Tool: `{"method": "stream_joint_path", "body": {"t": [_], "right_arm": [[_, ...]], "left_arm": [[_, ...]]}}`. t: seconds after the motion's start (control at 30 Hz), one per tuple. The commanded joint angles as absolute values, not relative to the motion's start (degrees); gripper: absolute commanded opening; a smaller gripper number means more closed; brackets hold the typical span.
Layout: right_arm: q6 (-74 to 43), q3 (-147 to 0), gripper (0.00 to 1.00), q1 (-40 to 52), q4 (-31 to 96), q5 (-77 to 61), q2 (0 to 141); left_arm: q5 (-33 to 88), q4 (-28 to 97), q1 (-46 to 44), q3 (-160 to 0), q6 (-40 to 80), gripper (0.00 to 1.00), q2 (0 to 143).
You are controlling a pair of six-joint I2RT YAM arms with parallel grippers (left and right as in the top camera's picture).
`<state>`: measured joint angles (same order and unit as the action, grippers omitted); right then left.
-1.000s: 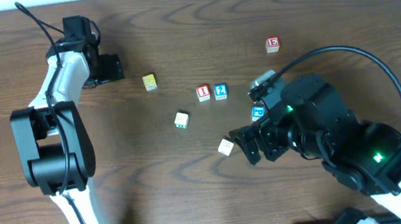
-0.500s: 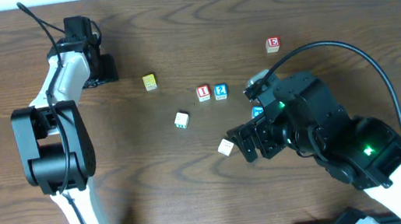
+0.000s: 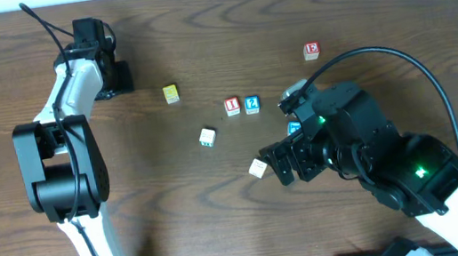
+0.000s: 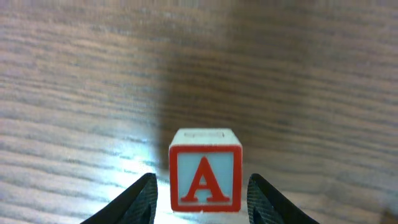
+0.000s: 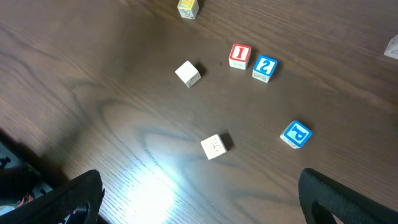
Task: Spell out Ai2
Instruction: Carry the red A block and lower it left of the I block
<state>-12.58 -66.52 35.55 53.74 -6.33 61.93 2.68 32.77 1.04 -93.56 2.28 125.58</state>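
Note:
A block with a red letter A stands on the wood between the fingers of my left gripper. The jaws are open, with a narrow gap on each side of the block. From overhead the left gripper is at the far left and hides that block. The red I block and the blue 2 block sit side by side mid-table, and show again as I and 2. My right gripper hovers wide open and empty, right of a pale block.
Loose blocks lie around: a yellow one, a white one, a red E block at the back right, and a blue P block partly under the right arm from overhead.
The left gripper's jaws have narrowed around the A block. The right arm shifted slightly left, then held still.

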Motion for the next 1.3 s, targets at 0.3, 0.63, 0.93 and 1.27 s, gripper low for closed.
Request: {"method": "stream_joint_path", "body": {"t": [0.3, 0.63, 0.93, 1.27], "right_arm": [[-13.3, -66.7, 0.99, 35.9, 53.6, -5.8, 61.9], [-13.3, -66.7, 0.99, 35.9, 53.5, -5.8, 61.9], [-13.3, -66.7, 0.99, 35.9, 52.9, -5.8, 61.9], [-13.2, -66.7, 0.99, 35.9, 52.5, -5.8, 61.9]], "left_arm": [[3.0, 32.4, 1.1, -94.7, 1.9, 0.41, 128.2], [3.0, 32.1, 1.1, -94.7, 1.9, 0.36, 128.4], [3.0, 31.7, 1.1, -94.7, 1.9, 0.30, 128.4], [3.0, 36.3, 0.9, -95.8, 1.9, 0.18, 127.3]]}}
